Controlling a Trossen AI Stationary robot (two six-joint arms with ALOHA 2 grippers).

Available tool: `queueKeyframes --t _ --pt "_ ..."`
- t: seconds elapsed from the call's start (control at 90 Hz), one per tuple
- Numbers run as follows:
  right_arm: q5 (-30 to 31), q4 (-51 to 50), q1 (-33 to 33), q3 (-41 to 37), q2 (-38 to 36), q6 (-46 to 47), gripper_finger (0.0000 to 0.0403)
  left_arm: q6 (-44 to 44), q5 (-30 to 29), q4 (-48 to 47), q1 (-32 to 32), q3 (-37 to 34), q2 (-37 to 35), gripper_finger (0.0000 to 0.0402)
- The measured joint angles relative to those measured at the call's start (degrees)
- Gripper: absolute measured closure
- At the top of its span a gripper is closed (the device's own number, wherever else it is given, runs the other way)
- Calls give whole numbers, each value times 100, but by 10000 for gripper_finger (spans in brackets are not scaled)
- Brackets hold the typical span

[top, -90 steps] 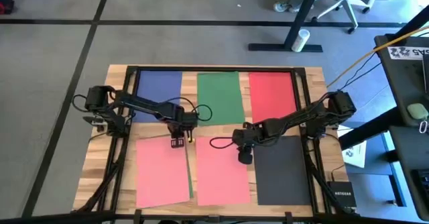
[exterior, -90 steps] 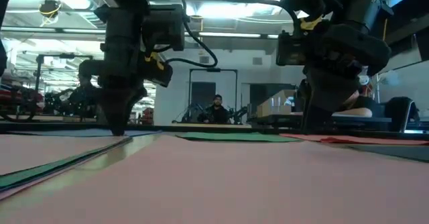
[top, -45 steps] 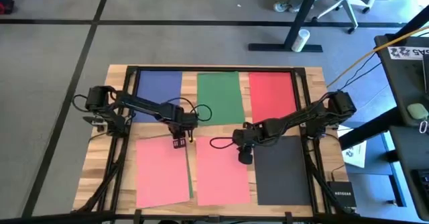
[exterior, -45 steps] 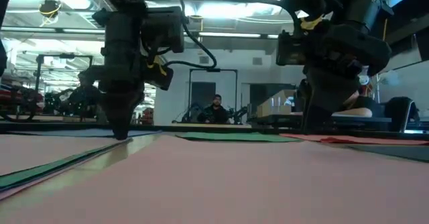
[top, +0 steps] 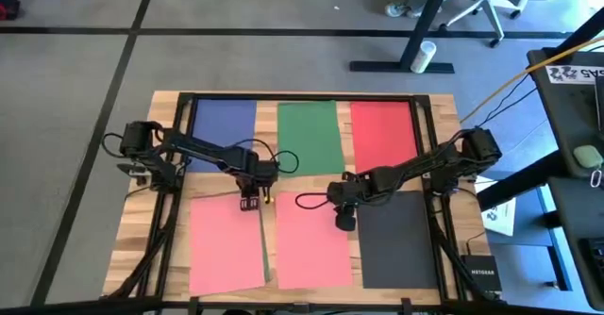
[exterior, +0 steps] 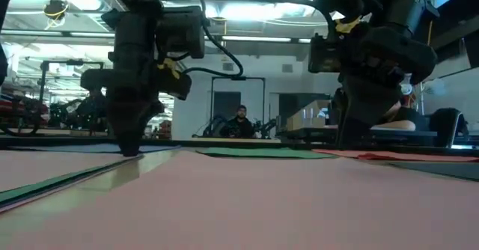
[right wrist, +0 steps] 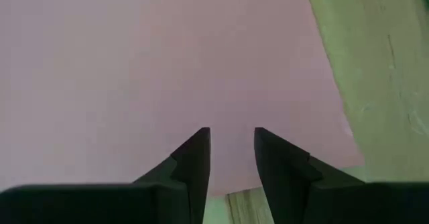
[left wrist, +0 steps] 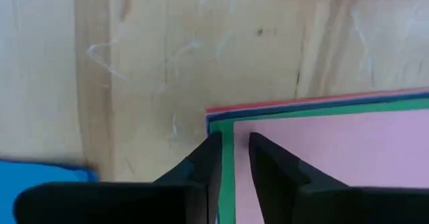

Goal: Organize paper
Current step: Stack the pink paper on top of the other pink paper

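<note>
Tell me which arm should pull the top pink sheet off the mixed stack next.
Probably left. The left gripper sits at the corner of the stack with its fingers slightly apart, astride the green sheet's edge beside the top pink sheet. The right gripper is over the other pink sheet.

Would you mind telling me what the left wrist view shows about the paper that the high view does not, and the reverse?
Only the left wrist view shows the stack's layers: red, blue and green edges under the pink top sheet. Only the high view shows the whole layout: blue sheet, green sheet, red sheet, dark grey sheet, and the right gripper. Both show the left gripper at that stack's corner.
</note>
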Motion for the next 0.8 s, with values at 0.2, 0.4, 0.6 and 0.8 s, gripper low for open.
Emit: queueKeyframes --t 0.2,0.4,0.6,0.8 --pt "0 1 0 0 0 -2 297 -14 -21 -70 4 28 2 382" --pt "0 0 0 0 0 -4 297 14 -15 -245 3 201 2 400" --pt "0 0 0 0 0 -7 297 62 -8 -417 3 394 2 401" --pt "-3 -4 0 0 0 -9 297 8 3 -562 -2 415 0 401"
